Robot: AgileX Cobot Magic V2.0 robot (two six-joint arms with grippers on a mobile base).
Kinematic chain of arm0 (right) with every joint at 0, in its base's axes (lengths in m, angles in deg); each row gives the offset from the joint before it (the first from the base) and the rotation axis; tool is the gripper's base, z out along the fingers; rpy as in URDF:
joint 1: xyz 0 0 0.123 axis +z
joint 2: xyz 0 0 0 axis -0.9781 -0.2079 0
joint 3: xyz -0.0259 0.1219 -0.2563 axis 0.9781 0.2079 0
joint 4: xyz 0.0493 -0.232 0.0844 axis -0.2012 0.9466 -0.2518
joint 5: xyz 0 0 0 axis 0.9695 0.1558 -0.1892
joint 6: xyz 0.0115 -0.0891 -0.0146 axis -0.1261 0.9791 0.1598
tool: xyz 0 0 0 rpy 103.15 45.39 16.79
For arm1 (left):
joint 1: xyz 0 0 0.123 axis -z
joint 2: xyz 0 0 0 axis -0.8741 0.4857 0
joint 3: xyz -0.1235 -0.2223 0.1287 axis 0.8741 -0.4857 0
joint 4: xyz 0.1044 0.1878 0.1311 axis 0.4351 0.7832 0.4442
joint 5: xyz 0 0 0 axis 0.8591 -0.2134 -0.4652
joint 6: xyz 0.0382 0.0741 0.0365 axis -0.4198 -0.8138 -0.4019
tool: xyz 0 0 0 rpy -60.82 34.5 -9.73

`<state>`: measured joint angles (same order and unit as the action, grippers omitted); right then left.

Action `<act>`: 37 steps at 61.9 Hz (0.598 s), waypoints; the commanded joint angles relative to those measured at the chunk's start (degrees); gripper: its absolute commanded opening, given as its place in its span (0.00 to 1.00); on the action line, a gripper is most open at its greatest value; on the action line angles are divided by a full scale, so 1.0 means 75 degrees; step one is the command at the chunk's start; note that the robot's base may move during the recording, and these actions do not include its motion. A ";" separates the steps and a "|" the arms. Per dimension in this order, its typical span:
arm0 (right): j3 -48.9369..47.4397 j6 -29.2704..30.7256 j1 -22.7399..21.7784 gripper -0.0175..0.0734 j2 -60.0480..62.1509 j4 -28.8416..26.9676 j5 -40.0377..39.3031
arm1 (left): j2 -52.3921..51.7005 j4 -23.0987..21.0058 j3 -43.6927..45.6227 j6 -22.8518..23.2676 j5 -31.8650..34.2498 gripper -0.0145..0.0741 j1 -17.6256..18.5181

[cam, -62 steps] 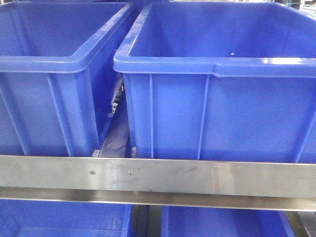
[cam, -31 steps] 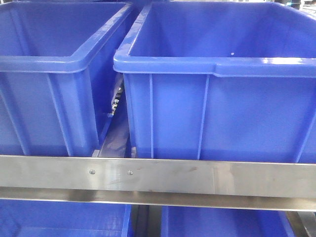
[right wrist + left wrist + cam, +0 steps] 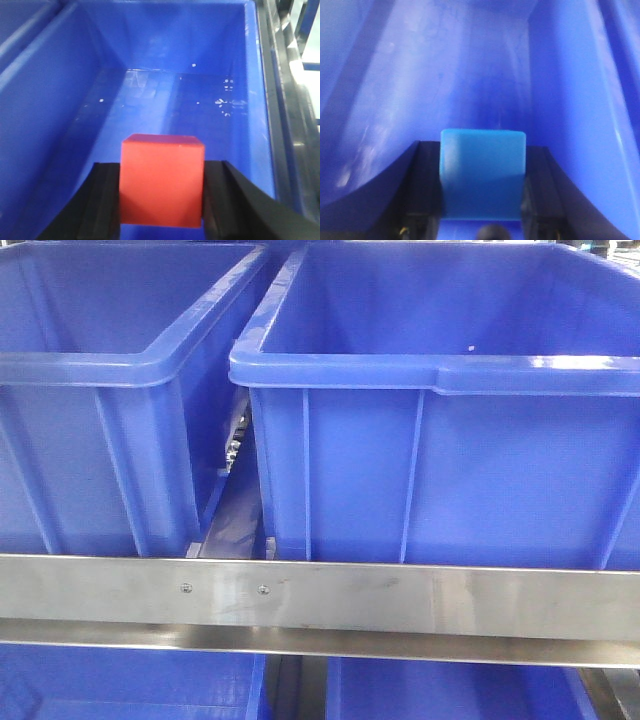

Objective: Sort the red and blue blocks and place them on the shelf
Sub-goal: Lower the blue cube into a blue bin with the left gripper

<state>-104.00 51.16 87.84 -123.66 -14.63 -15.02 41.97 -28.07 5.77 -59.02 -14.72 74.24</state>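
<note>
My left gripper [image 3: 483, 162] is clamped on the blue block [image 3: 483, 175], 1 finger pressed to each side, and it hangs in the air in front of a blue bin [image 3: 445, 75]. My right gripper [image 3: 162, 175] is clamped on the red block [image 3: 162, 185] in the same way, higher above the bare floor of another bin [image 3: 55, 105], with the steel shelf [image 3: 290, 105] at its right edge. The front view shows 2 bins behind the shelf rail [image 3: 330, 595] but neither arm, so I cannot tell which bin is which. I judge the task about half done: both blocks are picked up and carried, and 2 releases are left.
</note>
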 commanded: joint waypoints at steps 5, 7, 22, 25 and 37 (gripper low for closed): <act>-0.0432 0.0074 0.0011 0.25 -0.0448 0.0034 -0.1108 | 0.0535 0.0078 0.0624 0.0021 0.0768 0.30 -0.0025; -0.0442 0.0074 0.0011 0.25 -0.0524 0.0034 -0.1170 | 0.0638 0.0078 0.0693 0.0021 0.0768 0.30 -0.0025; -0.0442 0.0074 0.0011 0.25 -0.0980 0.0041 -0.1271 | 0.1214 0.0078 0.0831 0.0021 0.0870 0.33 -0.0025; -0.0442 0.0074 0.0011 0.25 -0.1011 0.0041 -0.1271 | 0.1279 0.0116 0.0831 0.0021 0.0887 0.38 -0.0025; -0.0442 0.0107 0.0011 0.60 -0.1030 0.0207 -0.1426 | 0.1294 0.0393 0.0831 0.0021 0.0922 0.82 -0.0025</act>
<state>-105.07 51.29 87.84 -132.23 -14.51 -19.64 52.99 -26.04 9.84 -59.02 -12.57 74.24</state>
